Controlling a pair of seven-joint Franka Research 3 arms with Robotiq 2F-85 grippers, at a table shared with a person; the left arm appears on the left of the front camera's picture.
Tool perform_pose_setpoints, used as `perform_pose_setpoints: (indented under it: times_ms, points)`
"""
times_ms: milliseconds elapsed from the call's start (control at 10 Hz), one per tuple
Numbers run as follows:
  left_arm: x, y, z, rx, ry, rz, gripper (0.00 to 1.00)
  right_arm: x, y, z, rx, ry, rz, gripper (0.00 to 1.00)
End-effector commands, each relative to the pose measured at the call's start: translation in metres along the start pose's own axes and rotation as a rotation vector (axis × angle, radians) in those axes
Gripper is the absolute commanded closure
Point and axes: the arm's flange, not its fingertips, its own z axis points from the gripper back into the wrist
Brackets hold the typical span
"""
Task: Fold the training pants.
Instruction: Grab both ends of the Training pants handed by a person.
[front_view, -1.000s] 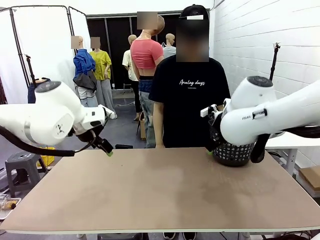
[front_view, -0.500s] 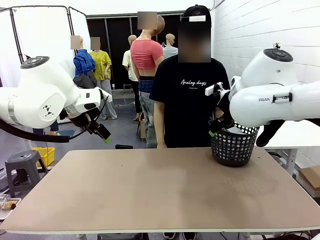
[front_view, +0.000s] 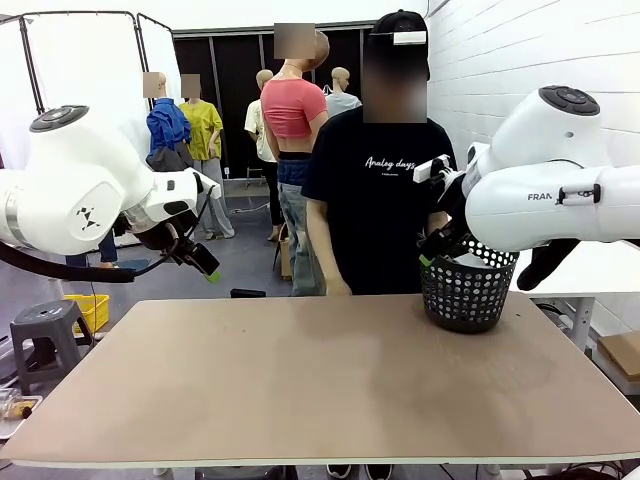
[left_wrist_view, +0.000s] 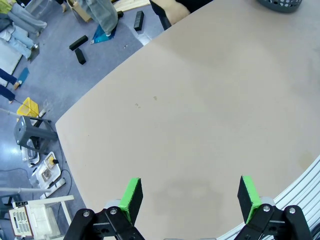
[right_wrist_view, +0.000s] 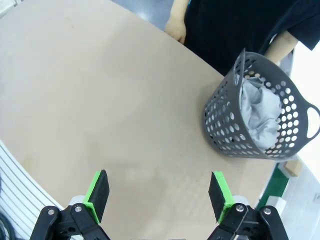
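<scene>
Training pants (right_wrist_view: 260, 110) lie bunched inside the black basket (right_wrist_view: 225, 137), which stands at the table's far right corner, just beside the person (front_view: 385, 200). Judged: garment not yet taken out, folding not begun. The 2 arms hang high over the table (front_view: 320, 390): left gripper (left_wrist_view: 189, 185) and right gripper (right_wrist_view: 159, 187) both have jaws spread wide, nothing between the green pads. They are probably raised and apart to leave room for laying the pants out. Right gripper hovers near the basket. Surface: bare matte tan board, faint scuffs. Room: white brick wall (front_view: 500, 80) on the right, 1 grey stool (front_view: 40, 335) on the floor to the left.
</scene>
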Motion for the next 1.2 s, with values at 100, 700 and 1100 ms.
perform_pose_setpoints:
  times_ms: [100,700,1100]
  points:
    - [0.0006,0.0008,-0.0017,-0.001,0.002,-0.011,0.0,0.0,-0.001,-0.0004,0.003,0.0,-0.002,0.0]
    - [0.0006,0.0008,-0.0017,-0.001,0.002,-0.011,0.0,0.0,-0.001,-0.0004,0.003,0.0,-0.002,0.0]
    - [0.0006,0.0008,-0.0017,-0.001,0.002,-0.011,0.0,0.0,-0.001,-0.0004,0.003,0.0,-0.002,0.0]
